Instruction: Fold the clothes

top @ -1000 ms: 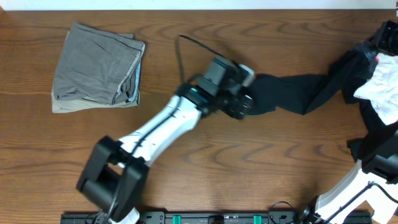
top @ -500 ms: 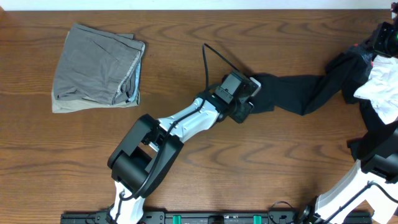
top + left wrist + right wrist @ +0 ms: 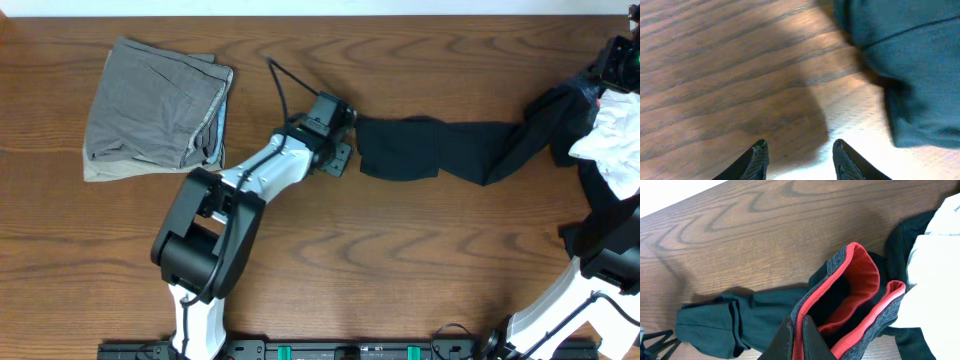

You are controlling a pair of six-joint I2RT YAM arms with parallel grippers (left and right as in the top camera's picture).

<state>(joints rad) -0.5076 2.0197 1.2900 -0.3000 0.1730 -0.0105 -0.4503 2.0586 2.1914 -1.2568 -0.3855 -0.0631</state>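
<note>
Beside long black piece [image 3: 440, 148], left hand [image 3: 800, 150] spread, empty; right hand [image 3: 797, 332] seemingly clamped on band [image 3: 857, 275]; its free end to be pinched squarely.

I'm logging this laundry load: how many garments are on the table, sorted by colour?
grey garment: 1, folded, at the left, with light blue and beige cloth under it
black garment: 1, long, its red-and-grey band pinched by the right hand
white garment: 1, at the right edge
Total: at least 4 that can be told apart; more may lie hidden at the right edge.
</note>
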